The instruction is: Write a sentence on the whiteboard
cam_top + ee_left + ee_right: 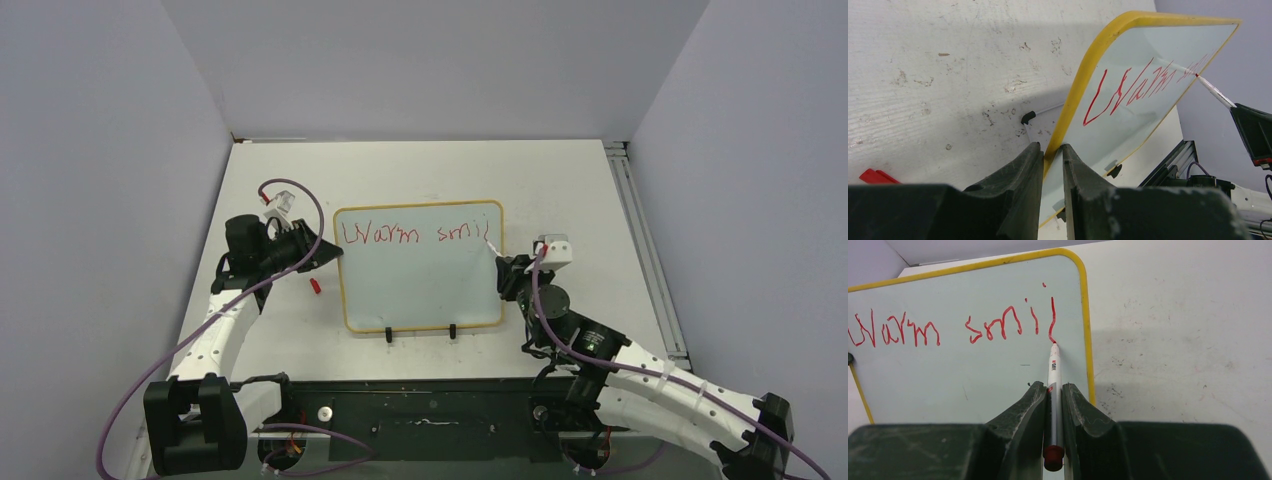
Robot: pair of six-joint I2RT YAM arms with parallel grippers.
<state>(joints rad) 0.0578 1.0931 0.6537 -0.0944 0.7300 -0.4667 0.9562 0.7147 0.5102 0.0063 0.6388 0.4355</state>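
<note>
Right wrist view: mid-word

Right gripper [1053, 400] is clamped on a red marker [1054, 371]. Its tip touches the whiteboard [948, 375] at the foot of the last stroke, near the board's upper right corner. The sentence [963, 326] reads "Warm smil" in one line along the top. In the top view the whiteboard sits mid-frame on the table [580, 200]. Left gripper [1052, 150] pinches the yellow frame at the board's left edge, and a small red piece [316, 286] lies just beside it.
</note>
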